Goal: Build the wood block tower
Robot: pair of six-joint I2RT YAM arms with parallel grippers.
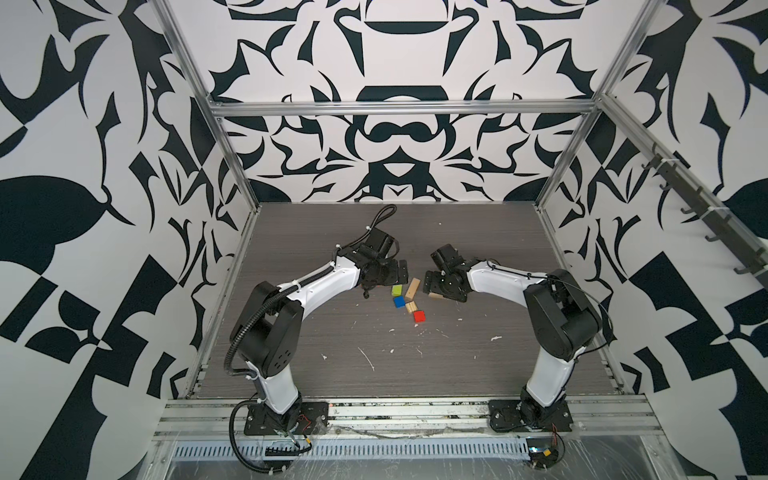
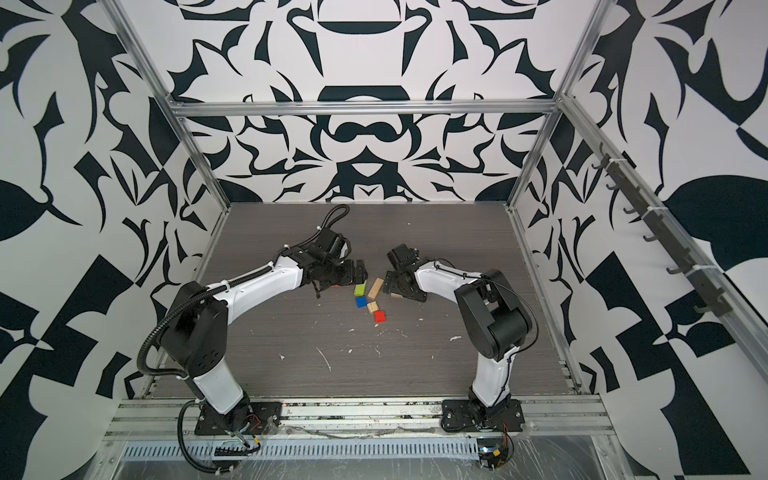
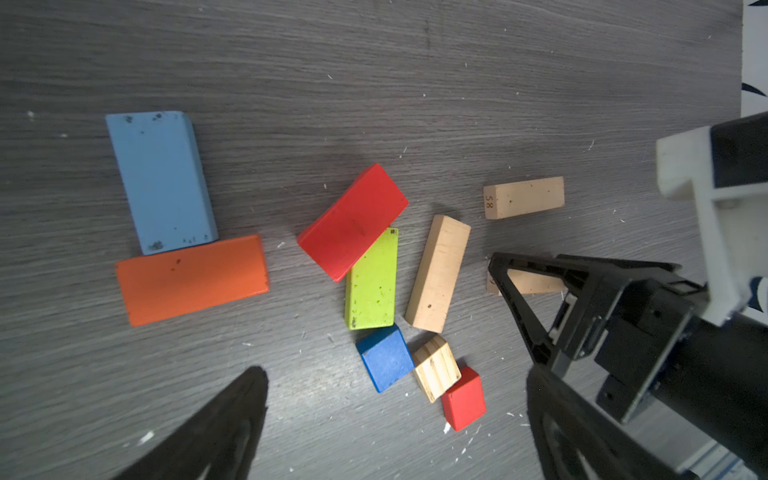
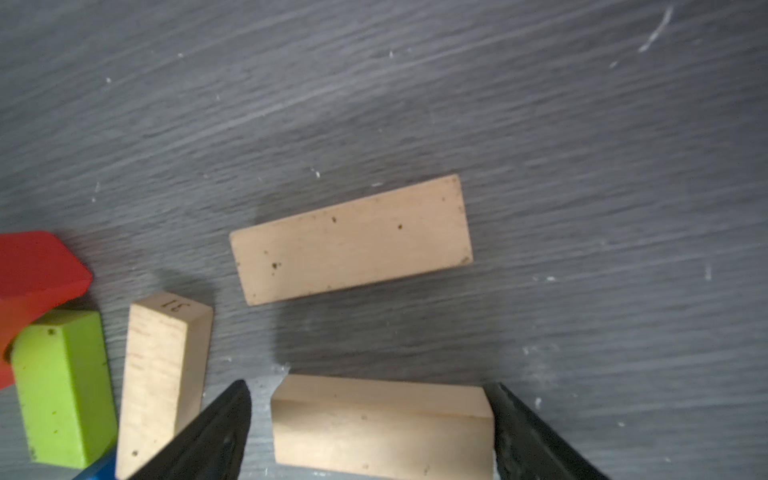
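The wood blocks lie loose and flat on the grey table. In the left wrist view I see a light blue plank (image 3: 160,180), an orange plank (image 3: 191,280), a red plank (image 3: 353,220) leaning on a lime plank (image 3: 372,286), a tan plank (image 3: 436,274), a blue cube (image 3: 386,357), a tan cube (image 3: 436,368) and a red cube (image 3: 463,399). My left gripper (image 3: 395,436) hovers open above them. My right gripper (image 4: 368,390) straddles another tan plank (image 4: 382,428) lengthwise. One finger meets its end and a gap shows at the other.
A further tan plank (image 4: 353,239) lies just beyond the straddled one. The block cluster (image 1: 405,301) sits mid-table between both arms. Metal frame posts and patterned walls enclose the table (image 1: 374,365). White flecks dot its surface.
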